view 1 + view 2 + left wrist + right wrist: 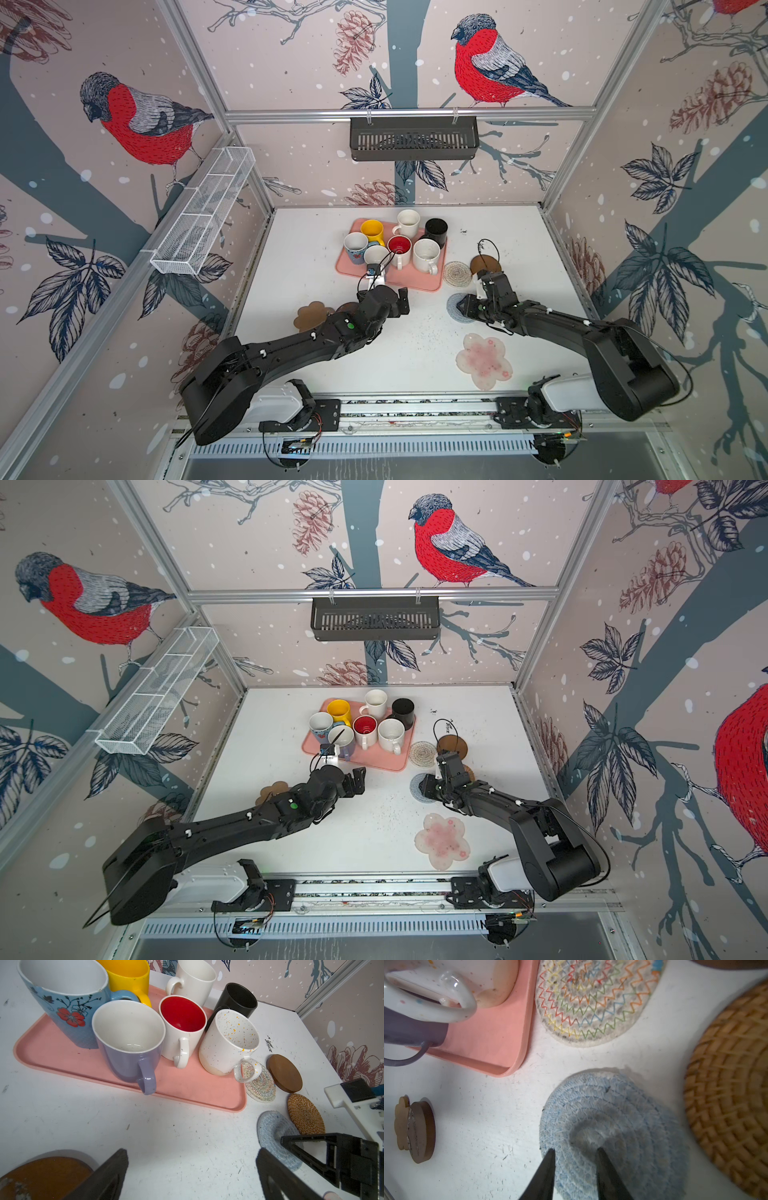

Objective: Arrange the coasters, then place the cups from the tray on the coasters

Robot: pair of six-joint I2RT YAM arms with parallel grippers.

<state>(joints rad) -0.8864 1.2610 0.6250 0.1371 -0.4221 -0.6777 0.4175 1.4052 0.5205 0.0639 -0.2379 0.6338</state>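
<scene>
Several cups stand on the pink tray [424, 283], among them yellow [372, 230], black [436, 230], red-inside [400, 246] and lavender [128, 1057] ones. My right gripper [575, 1150] presses on the grey-blue crochet coaster [612, 1105], jaws narrowed with its puckered fabric between them. Beside it lie the cream rope coaster [457, 273], the rattan coaster [733, 1084] and a brown disc [484, 263]. The pink-white flower coaster [484, 360] lies nearer the front. My left gripper [191, 1159] hangs open over bare table, near the tray's front edge. A tan coaster [311, 316] and another brown disc [45, 1176] sit by my left arm.
A black slotted basket [413, 139] hangs on the back wall and a white wire shelf [203, 212] on the left wall. A loose black cable loop [488, 247] arches above the right gripper. Patterned walls close in the table on three sides.
</scene>
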